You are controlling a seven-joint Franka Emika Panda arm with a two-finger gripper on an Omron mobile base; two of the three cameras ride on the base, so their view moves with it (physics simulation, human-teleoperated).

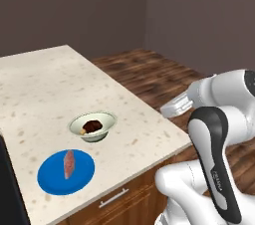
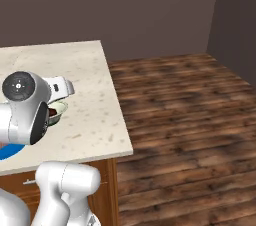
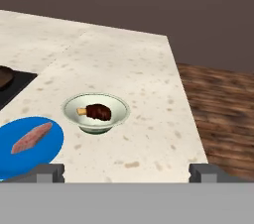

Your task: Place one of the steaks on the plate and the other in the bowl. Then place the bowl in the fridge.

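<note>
Three views over one counter

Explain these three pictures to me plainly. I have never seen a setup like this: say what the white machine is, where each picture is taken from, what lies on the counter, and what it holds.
The white machine is a robot arm in a rendered kitchen. Two pictures come from cameras behind it, left and right; the third looks out from its hand, where the two dark fingertips stand wide apart: the gripper is open and holds nothing. On the speckled counter lies a blue plate with a pinkish-red steak on it. Beside it, apart, stands a cream bowl holding a dark brown chicken drumstick. A dark hob corner shows in the hand view.
</note>
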